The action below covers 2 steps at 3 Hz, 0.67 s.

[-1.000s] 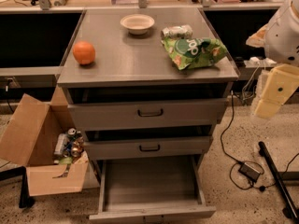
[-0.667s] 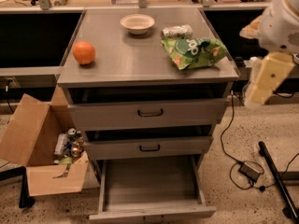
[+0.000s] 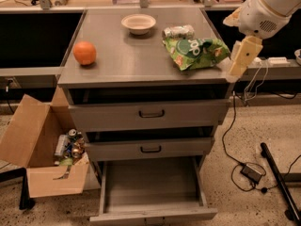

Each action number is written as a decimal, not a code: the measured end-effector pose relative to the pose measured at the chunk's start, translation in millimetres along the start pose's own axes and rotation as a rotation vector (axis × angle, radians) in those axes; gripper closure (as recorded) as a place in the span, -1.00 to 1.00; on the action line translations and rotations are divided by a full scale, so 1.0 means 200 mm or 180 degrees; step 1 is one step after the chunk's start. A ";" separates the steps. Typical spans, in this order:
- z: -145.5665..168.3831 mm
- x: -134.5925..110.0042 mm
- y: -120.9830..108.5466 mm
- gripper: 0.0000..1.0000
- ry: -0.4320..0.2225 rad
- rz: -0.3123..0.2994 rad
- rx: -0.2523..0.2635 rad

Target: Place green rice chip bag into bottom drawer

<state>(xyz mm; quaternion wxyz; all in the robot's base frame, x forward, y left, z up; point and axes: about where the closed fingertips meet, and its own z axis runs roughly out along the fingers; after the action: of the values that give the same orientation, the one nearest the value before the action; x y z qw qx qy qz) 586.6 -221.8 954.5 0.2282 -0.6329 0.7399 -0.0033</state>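
1. The bottom drawer [image 3: 150, 182] is sitting pulled out at lower centre, ready to receive.
2. The gripper [image 3: 241, 60] is swinging leftward from where it hung a second ago, and is now hovering just beside the cabinet top's right corner. It is open.
3. The cardboard box [image 3: 33, 140] is standing at lower left, out of the way.
4. The green rice chip bag [image 3: 195, 51] is lying ungrasped at upper right, so the approach seems to be just beginning.
5. The bowl [image 3: 138, 23] and orange [image 3: 84, 53] are sitting apart.
6. The can [image 3: 178, 31] is perhaps touching the bag, risking a nudge.
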 end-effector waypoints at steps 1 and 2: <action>0.14 -0.01 -0.16 -1.00 -0.0168 0.0022 0.0028; 0.31 -0.01 -0.31 -1.00 -0.0302 0.0123 0.0058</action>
<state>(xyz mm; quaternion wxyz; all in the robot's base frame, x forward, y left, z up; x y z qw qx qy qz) 665.8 -213.8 918.4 0.2687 -0.6158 0.7403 0.0243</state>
